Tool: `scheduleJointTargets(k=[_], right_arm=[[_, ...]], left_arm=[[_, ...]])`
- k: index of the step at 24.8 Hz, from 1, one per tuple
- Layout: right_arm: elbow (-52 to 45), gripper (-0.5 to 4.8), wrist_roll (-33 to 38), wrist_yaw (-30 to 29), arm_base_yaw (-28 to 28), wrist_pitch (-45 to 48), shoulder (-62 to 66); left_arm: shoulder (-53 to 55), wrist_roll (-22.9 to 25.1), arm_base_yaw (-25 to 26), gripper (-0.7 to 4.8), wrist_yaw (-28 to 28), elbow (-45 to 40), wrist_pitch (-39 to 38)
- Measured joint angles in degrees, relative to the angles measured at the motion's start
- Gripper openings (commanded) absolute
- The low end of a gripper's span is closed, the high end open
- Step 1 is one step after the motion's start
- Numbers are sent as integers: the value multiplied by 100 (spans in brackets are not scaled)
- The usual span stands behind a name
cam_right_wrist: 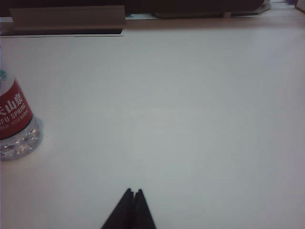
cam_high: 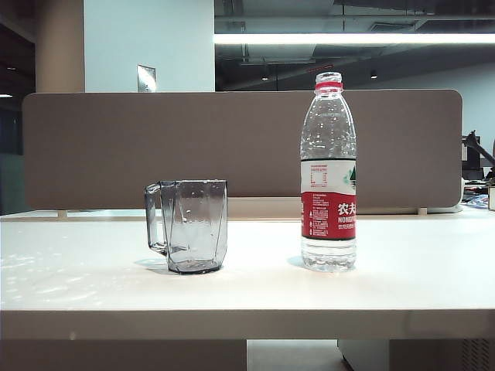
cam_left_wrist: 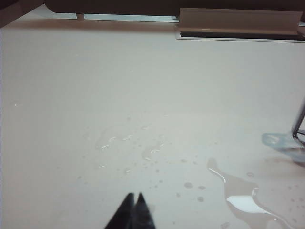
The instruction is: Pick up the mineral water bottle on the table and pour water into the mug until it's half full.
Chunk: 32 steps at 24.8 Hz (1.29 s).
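Mug (cam_high: 193,226) upright on the table (cam_high: 247,286), left of centre, handle pointing left, open mouth up. Mineral water bottle (cam_high: 329,174) upright to its right, well apart, long axis vertical, neck up, label facing the camera. Spilled water (cam_left_wrist: 240,193) pools on the table near the mug's base in the left wrist view. Left end effector (cam_left_wrist: 134,196) pinched tight, tips together, holding nothing, above bare table. Right end effector (cam_right_wrist: 133,191) likewise fully closed, empty, with the bottle's base off to one side, not touching.
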Motion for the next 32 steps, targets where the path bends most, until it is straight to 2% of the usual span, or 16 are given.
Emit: scheduleJointTargets(k=[12, 15, 19, 20, 22, 26, 28, 30, 32], right_arm=[[0, -1, -2, 0, -2, 0, 0], [0, -1, -2, -2, 0, 0, 0], [0, -1, 0, 0, -2, 0, 0], [0, -1, -2, 0, -2, 0, 0], [0, -1, 0, 0, -2, 0, 0], [0, -1, 0, 0, -2, 0, 0], [0, -1, 0, 0, -2, 0, 0], [0, -1, -2, 0, -2, 0, 0], [0, -1, 0, 0, 0, 2, 0]], left_arm=[[31, 0, -17, -1, -2, 11, -24], [295, 0, -205, -1, -20, 341, -474], [1464, -2, -857, -1, -37, 1545, -1416], [1838, 0, -1176, -1, -31, 2028, -1805], [2129, -2, -1508, -1, -33, 2494, -2048], [2566, -2, -2159, -1, -33, 3187, -2065], [2935, -2, -2815, -1, -20, 3663, -1847], [3088, -2, -3279, -1, -24, 3790, -1582], [3080, 0, -3519, -1, 0, 3790, -1329]])
